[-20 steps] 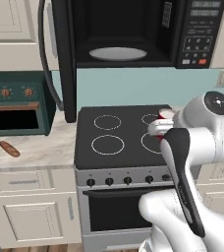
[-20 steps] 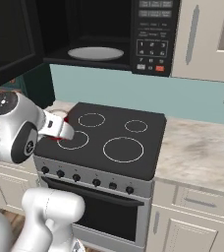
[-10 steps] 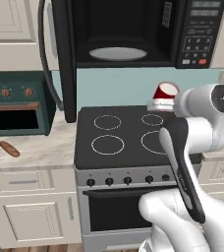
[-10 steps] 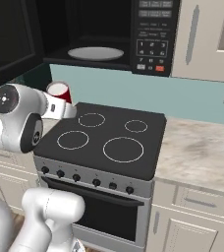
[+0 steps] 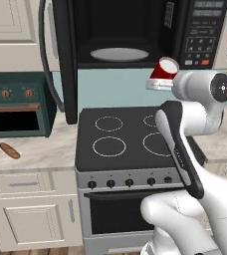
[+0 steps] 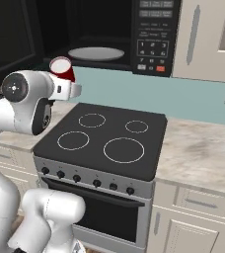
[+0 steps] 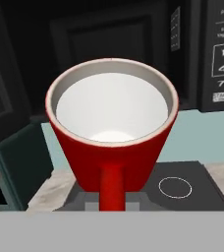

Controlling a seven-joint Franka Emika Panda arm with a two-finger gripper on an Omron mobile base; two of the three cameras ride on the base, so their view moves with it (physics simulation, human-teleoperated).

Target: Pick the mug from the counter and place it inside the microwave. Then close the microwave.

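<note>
Clenched two-finger gripper (image 5: 158, 83) carrying small bright red mug with white inside (image 5: 164, 70), aloft over black stovetop (image 5: 130, 137). Open cavity of big black microwave (image 5: 120, 35), white turntable plate (image 5: 119, 54) inside, sitting higher and leftward of mug.

We can read very little here — the clearest marks sit on the microwave's button panel (image 7: 223, 54), where the hand view shows the white keypad digits 1, 4 and 7 stacked one under another. Above them are small white lines of lettering, too blurred for us to make out. In the left base view the same panel (image 5: 203, 37) shows only tiny key squares — nothing legible.
</note>
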